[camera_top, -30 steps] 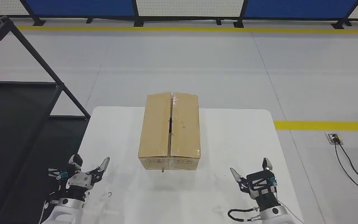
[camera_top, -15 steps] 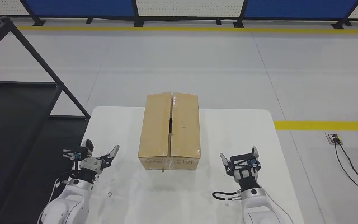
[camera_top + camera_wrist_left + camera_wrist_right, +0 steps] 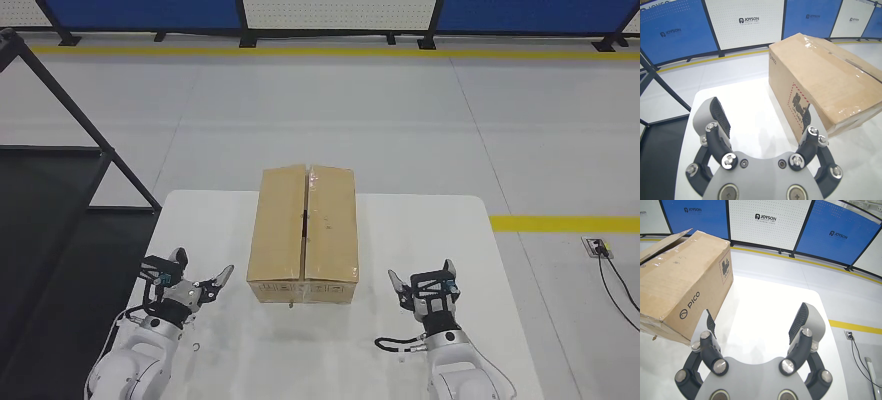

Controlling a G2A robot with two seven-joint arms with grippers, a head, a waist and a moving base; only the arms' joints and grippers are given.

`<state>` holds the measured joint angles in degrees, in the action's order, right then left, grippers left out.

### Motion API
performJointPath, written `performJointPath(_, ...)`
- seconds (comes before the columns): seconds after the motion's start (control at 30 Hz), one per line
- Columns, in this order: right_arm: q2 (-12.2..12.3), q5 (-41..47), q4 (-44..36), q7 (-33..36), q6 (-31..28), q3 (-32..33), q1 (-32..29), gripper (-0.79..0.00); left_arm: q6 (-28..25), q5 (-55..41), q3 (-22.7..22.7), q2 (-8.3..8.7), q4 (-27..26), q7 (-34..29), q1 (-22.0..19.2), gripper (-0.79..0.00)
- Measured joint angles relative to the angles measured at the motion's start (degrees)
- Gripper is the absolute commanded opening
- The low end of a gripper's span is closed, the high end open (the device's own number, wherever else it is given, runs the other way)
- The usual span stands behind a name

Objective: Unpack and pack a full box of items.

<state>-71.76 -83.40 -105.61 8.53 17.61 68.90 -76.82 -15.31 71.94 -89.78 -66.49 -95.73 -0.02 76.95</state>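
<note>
Cardboard box (image 3: 304, 235), flaps down along a taped seam, sits in the middle of the white counter (image 3: 420, 230). It lies between the two hands and a little beyond them. The left hand (image 3: 200, 268) hovers just off the box's near left corner, fingers spread wide and holding nothing. The right hand (image 3: 423, 273) hangs near the near right corner, apart from the box, equally released and empty.

Left gripper (image 3: 762, 108) spread wide above the white table (image 3: 753, 91).
Taped cardboard box (image 3: 821, 79) stands at its two o'clock, just beside one finger.
</note>
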Motion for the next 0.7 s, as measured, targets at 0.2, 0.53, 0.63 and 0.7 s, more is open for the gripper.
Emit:
performJointPath(0.2, -0.26, 0.7, 0.43, -0.78, -0.73, 0.79, -0.59, 0.0, -1.24, 1.6, 1.54, 0.0, 1.43, -0.69, -0.48, 0.0)
performJointPath(0.53, -0.1, 0.25, -1.24, -4.66, -6.2, 2.82, -3.37, 0.0, -2.74, 4.03, 3.26, 0.05, 1.44, -0.67, -0.54, 0.0)
performJointPath(0.63, -0.08, 0.03, -1.73, -4.95, -7.06, 3.43, -4.06, 0.0, -2.89, 4.43, 3.92, 0.0, 1.11, -0.22, -0.37, 0.0)
performJointPath(0.7, -0.11, 0.06, -1.97, -4.96, -7.23, 3.76, -4.42, 0.0, -3.46, 4.91, 4.4, 0.01, 0.8, 0.0, -0.14, 0.0)
